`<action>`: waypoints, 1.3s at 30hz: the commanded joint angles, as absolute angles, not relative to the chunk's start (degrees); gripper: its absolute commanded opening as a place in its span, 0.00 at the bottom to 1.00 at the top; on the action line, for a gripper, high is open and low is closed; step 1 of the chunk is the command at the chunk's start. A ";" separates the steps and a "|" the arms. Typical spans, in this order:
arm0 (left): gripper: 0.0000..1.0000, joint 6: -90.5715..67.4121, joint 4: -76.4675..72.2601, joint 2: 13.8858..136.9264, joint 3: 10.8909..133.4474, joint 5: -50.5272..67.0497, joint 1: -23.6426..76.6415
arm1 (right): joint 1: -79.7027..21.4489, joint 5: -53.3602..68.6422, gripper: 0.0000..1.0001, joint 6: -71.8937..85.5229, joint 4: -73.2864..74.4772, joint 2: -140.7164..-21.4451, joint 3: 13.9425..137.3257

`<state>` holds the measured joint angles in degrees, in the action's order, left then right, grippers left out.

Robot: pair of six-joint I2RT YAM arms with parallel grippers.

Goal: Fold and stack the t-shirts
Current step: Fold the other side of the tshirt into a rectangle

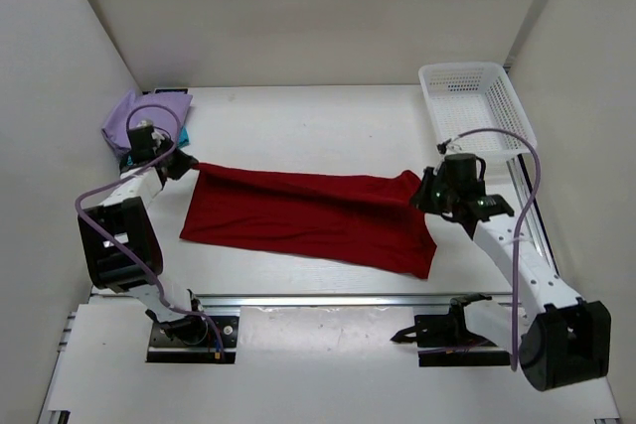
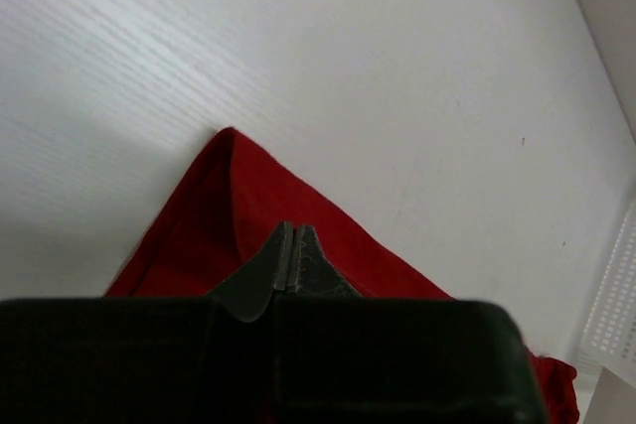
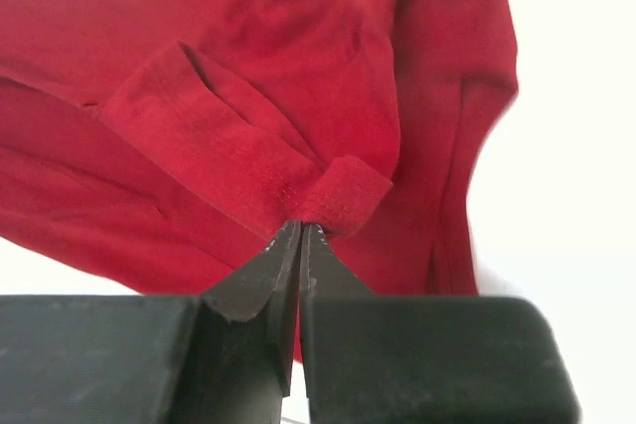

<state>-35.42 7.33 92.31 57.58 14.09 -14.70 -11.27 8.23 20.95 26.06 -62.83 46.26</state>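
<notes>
The deep red soft fabric t-shirt (image 1: 308, 215) lies stretched across the white table (image 1: 298, 121), its far corners pinched by the left gripper (image 1: 187, 168) and right gripper (image 1: 425, 192), both clamped on fabric (probably pulling it taut to flatten it for folding).

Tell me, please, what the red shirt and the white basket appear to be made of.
Red shirt: soft matte knit fabric, possibly cotton; it drapes, wrinkles, and shows a stitched hem.
White basket: rigid plastic, by the look; its walls are a moulded mesh with a smooth rim.
</notes>
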 commanded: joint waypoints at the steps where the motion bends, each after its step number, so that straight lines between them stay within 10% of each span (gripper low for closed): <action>1: 0.00 -34.81 6.33 89.65 53.80 14.33 -15.64 | -11.95 5.89 0.00 24.16 22.25 -56.62 40.36; 5: 0.02 -35.50 5.11 90.88 49.23 14.32 -16.34 | -14.31 6.59 0.01 28.63 20.57 -52.13 32.18; 13: 0.43 -44.29 -1.21 85.53 46.32 20.57 -20.31 | -15.64 4.94 0.23 31.82 19.77 -47.29 26.70; 17: 0.43 -45.18 -3.95 79.55 44.04 15.66 -16.53 | -20.38 -2.17 0.32 30.15 20.66 -48.32 32.59; 20: 0.40 -44.21 -6.06 75.07 40.97 11.00 -11.54 | -24.34 1.47 0.04 27.70 13.83 -57.43 36.37; 23: 0.34 -45.61 -9.56 74.18 36.58 9.58 -3.88 | -26.36 4.30 0.01 24.45 8.09 -74.04 42.95; 32: 0.27 -47.64 -17.83 79.98 33.58 9.94 15.81 | -28.73 7.03 0.42 20.39 3.26 -92.89 55.63; 39: 0.26 -49.56 -22.58 79.45 28.48 12.30 15.91 | -31.37 5.28 0.19 21.61 5.36 -92.82 52.83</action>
<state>-48.14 -18.31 80.86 30.26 11.00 16.19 -30.24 6.31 21.21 6.70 -94.63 54.15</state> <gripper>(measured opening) 0.265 0.208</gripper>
